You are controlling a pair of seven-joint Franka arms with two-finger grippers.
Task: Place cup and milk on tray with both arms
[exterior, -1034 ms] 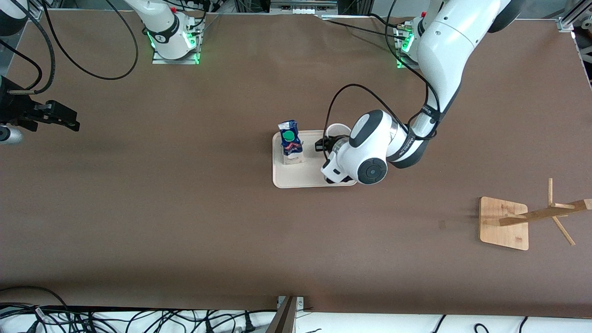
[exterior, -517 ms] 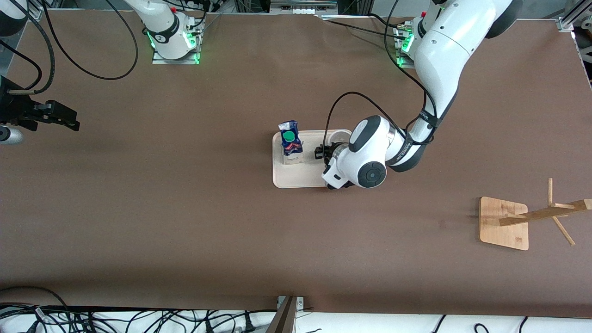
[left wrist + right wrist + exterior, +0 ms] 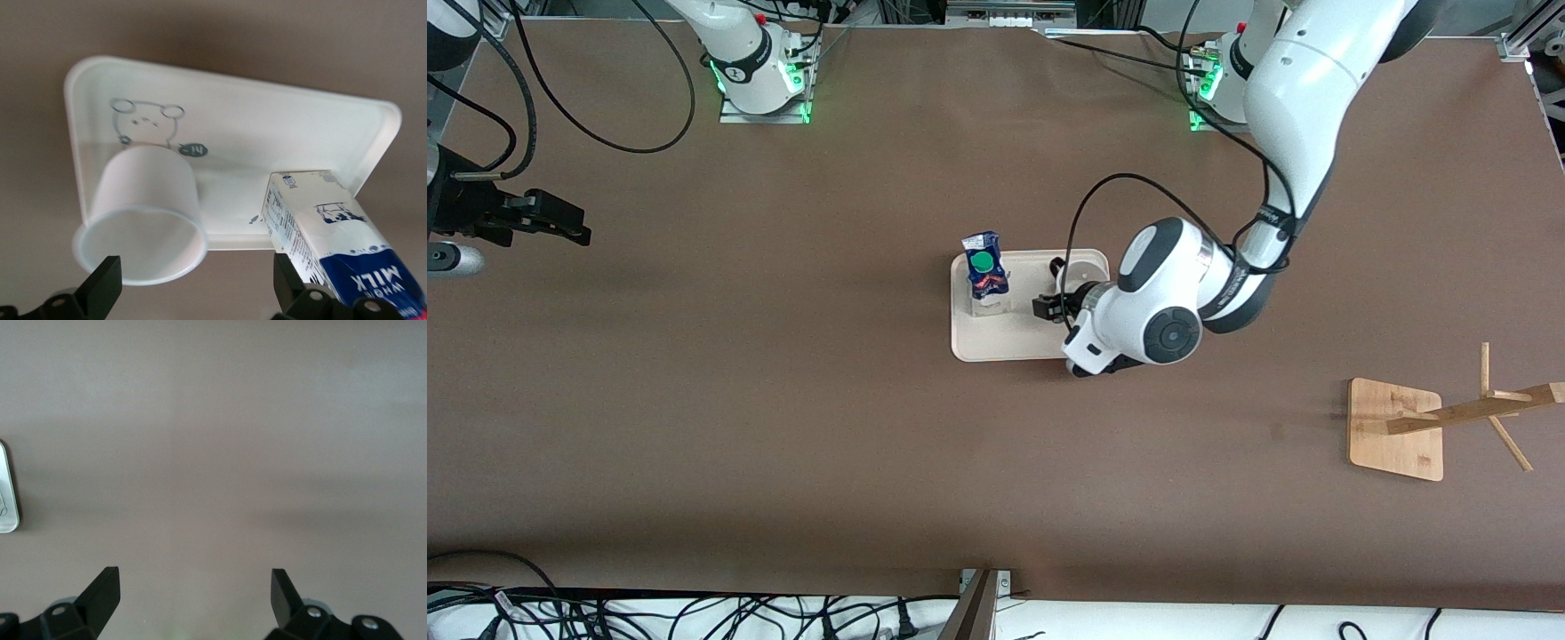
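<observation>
The cream tray [image 3: 996, 342] lies mid-table. The blue and white milk [image 3: 984, 274] with its green cap stands on it toward the right arm's end. The white cup [image 3: 1083, 265] stands upright on the tray's corner toward the left arm's end, partly hidden by the left arm. My left gripper [image 3: 1069, 300] hangs just above the tray beside the cup, open and empty. In the left wrist view the cup [image 3: 143, 213] and milk [image 3: 333, 247] stand on the tray [image 3: 267, 127], with my gripper [image 3: 197, 287] apart from both. My right gripper [image 3: 547, 222] waits open [image 3: 193, 593] over bare table.
A wooden rack with a square base [image 3: 1396, 431] stands toward the left arm's end, nearer the front camera. Black cables run along the table's edges. The brown tabletop [image 3: 783, 400] surrounds the tray.
The left arm brought the cup down onto the tray's corner, let it go, and drew back toward the left arm's end. The right gripper shifted very slightly.
</observation>
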